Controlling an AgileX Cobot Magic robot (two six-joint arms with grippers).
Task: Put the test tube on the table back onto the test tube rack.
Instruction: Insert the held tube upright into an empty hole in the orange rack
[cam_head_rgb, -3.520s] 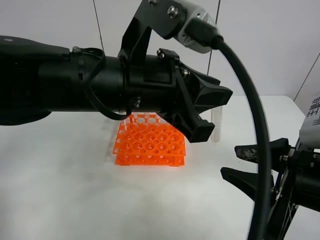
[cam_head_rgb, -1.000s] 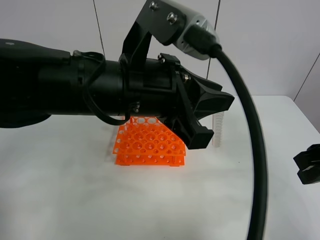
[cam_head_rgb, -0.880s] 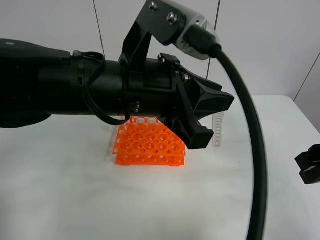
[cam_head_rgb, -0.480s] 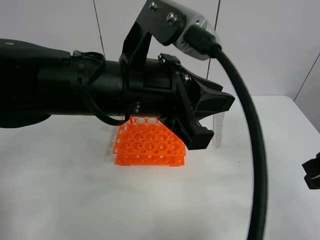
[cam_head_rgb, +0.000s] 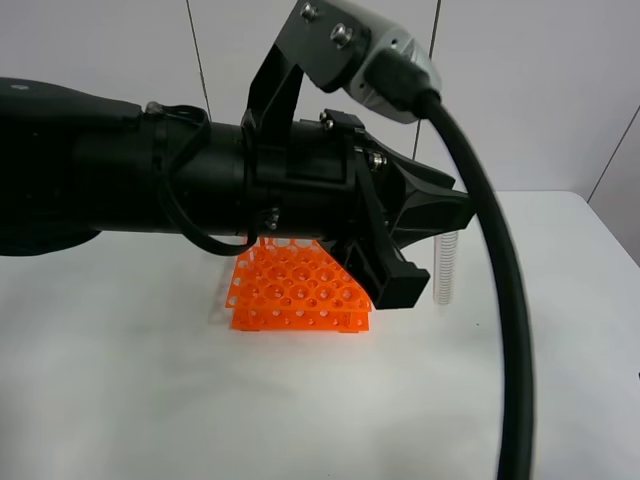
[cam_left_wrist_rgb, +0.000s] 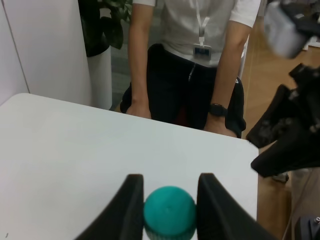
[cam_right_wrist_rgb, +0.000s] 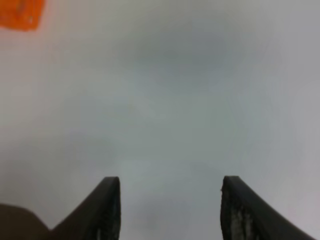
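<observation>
Pinched btwn the two black fingers (cam_left_wrist_rgb: 131, 210) of the left gripper (cam_left_wrist_rgb: 170, 192): the test tube (cam_head_rgb: 445, 268). Jaws closed on it just under the cap (cam_left_wrist_rgb: 169, 214), one finger pressing each side.

Long axis vert., running straight down out of the jaws. Cap end up, toward the wrist cam; other end down toward the table (cam_head_rgb: 120, 400). Can't tell from the high view whether the lower end touches the table or hangs just clear of it.

Look of the tube: slim, clear plastic, w/ faint ring-like graduation marks along all the vis. length. Cap teal-green, round, smooth domed top, ribbed around its lower edge. In the high view, cap hidden behind the jaws, only the clear body showing below them. Tip shape too small to make out.

Test tube rack (cam_head_rgb: 300, 290): bright orange, two tiers, grid of round holes. Sitting on the table lower than the left jaws and off to one side; near the tube but not touching it.

Right gripper (cam_right_wrist_rgb: 170, 200): jaws spread wide, only blurred white table btwn them. Orange corner of the rack far out past the fingertips, well apart.

Beyond the left jaws in the wrist view: far edge of the table, then a person (cam_left_wrist_rgb: 190, 60) in a white top w/ lanyard badge standing at that edge.
</observation>
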